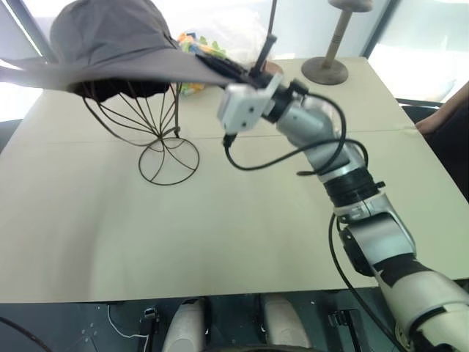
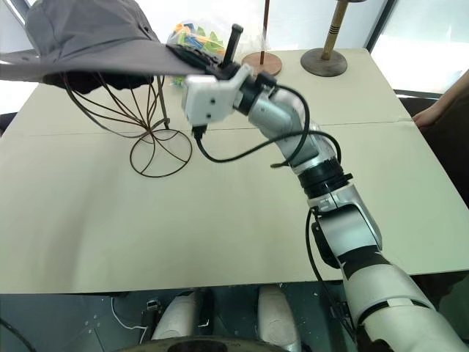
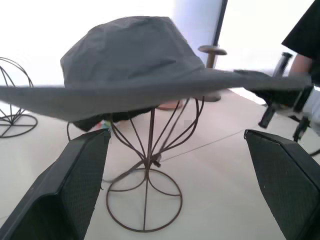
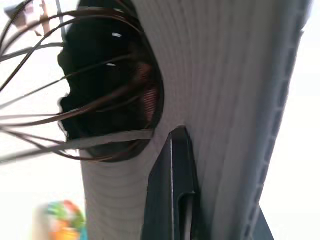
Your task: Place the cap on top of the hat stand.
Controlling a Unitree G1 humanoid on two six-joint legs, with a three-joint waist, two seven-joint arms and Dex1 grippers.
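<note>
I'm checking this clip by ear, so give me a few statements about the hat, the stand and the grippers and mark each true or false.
1. The cap sits over the wire head of the hat stand. True.
2. The right gripper is open and clear of the cap. False: it is shut on the cap's brim.
3. The left gripper is open, with nothing between its fingers. True.
4. The hat stand lies tipped over on the table. False: it stands upright on its round wire base.
5. A brown wooden post with a mushroom top stands at the far side of the table. True.
</note>
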